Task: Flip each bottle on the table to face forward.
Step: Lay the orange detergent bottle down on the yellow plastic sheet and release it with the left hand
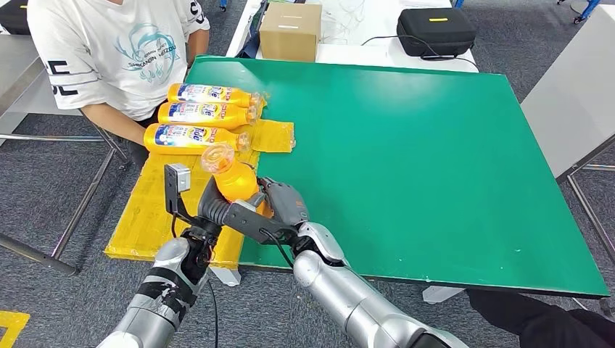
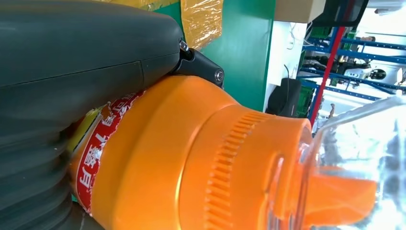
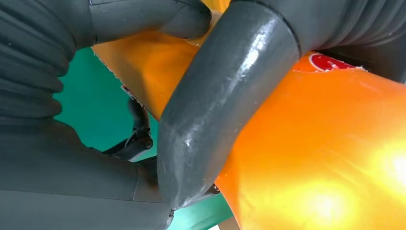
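While three orange plastic bottles with blue-and-white labels (image 1: 207,114) lie side by side on the yellow plastic sheet (image 1: 149,217) at the left edge of the green table (image 1: 435,167), long axes across the table and clear caps to the right, a fourth orange plastic bottle with a clear cap (image 1: 230,174) is held above the sheet just in front of them. Its long axis runs tilted upward, cap end raised and pointing toward the lying bottles. The left hand (image 1: 212,204) wraps closed around its body, thumb pressed on the red label. The right hand (image 1: 279,206) also grips the body, its thumb curled across the orange plastic. A person in a white shirt (image 1: 116,51) sits beyond the table's left corner.
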Controlling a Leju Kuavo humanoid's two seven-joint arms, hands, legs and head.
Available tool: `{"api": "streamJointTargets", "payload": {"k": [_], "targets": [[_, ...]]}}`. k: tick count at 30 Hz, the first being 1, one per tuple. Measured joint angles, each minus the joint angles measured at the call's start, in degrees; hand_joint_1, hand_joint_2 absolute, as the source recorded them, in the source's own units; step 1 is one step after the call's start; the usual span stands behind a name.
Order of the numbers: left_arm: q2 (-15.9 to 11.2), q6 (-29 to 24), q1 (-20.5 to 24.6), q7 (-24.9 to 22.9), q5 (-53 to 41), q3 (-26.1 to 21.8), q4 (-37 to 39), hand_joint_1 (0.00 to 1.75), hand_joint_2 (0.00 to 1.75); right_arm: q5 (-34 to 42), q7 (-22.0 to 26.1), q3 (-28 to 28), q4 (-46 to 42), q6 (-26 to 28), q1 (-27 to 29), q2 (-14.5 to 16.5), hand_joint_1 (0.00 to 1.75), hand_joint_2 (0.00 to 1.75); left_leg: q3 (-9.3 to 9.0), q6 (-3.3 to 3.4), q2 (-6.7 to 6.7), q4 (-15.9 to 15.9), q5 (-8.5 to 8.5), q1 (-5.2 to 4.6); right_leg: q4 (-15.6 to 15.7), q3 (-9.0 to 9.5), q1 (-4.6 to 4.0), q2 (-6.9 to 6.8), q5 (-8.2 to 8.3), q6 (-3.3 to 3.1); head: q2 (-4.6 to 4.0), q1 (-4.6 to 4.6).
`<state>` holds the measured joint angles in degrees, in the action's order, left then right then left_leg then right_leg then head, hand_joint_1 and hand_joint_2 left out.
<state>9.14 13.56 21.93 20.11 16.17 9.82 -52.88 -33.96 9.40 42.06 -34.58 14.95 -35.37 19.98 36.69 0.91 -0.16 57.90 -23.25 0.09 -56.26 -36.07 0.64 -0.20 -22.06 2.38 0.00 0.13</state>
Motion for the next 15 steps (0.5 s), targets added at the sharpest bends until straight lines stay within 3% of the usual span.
{"api": "streamJointTargets", "payload": {"k": [1,2,8,15], "targets": [[0.0,-0.1,0.0,0.1,-0.1,0.0,-0.1,1.75,1.75,0.0,0.0,0.0,0.1,0.0,0.0,0.0,0.05,1.75,0.00,0.00,0.00,0.0,0.00,0.00,0.0,0.00,0.00,0.00,0.00,0.00,0.00,-0.01],[0.0,-0.2,0.0,0.2,-0.2,-0.1,-0.2,1.75,1.75,-0.1,0.0,0.1,0.1,0.1,0.0,0.0,0.00,1.75,0.00,0.00,0.00,0.0,0.00,0.00,0.0,0.00,0.00,0.00,0.00,0.00,0.00,0.00],[-0.2,-3.0,-0.1,1.8,-1.9,-0.2,-1.8,1.75,1.75,1.5,1.6,-0.6,-0.1,3.1,0.7,-0.1,0.00,1.75,0.00,0.00,-0.01,0.0,0.00,0.00,0.0,0.00,0.00,0.00,0.00,0.00,0.00,-0.02],[-1.7,-10.3,0.6,4.9,-8.1,-2.4,-4.6,1.75,1.75,5.6,4.9,-6.5,-8.0,7.0,5.2,-2.2,0.00,1.75,0.00,0.00,-0.01,0.0,-0.01,0.00,0.0,-0.01,0.00,0.00,0.01,0.01,0.00,-0.01]]}}
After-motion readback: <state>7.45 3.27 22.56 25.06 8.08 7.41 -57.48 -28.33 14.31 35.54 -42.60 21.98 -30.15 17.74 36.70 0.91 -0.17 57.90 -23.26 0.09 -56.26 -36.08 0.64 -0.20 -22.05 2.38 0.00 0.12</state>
